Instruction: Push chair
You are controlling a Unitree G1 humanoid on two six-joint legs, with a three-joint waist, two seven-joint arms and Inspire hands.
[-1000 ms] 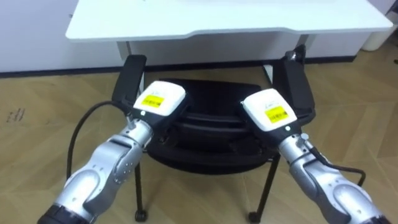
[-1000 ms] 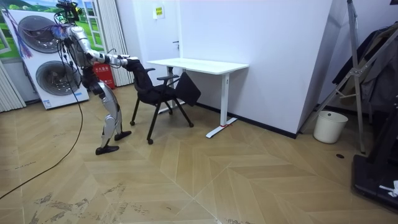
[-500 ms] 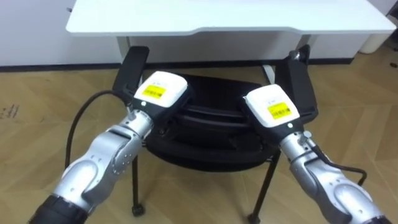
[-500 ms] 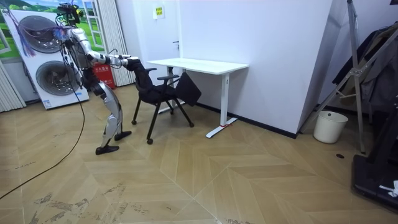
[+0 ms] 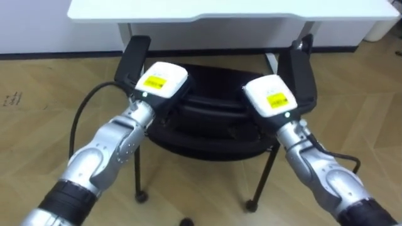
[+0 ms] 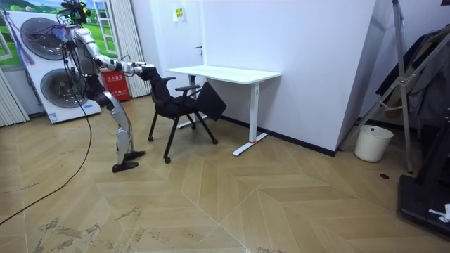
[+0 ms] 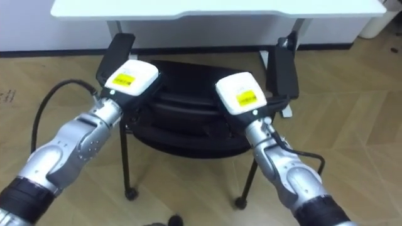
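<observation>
Black chair (image 5: pixel 213 141) on the wooden floor (image 5: pixel 38 81), directly before the robot. Left robot hand (image 5: pixel 160 85) and right robot hand (image 5: pixel 270 102) lie side by side on top of its backrest; their fingers are hidden, so the grip cannot be told. The chair faces away from the robot, both armrests (image 5: pixel 300 69) running toward the white desk (image 5: pixel 220 9). The room view adds the robot standing behind the chair, arms outstretched, with washing machines (image 6: pixel 60 88) behind it.
</observation>
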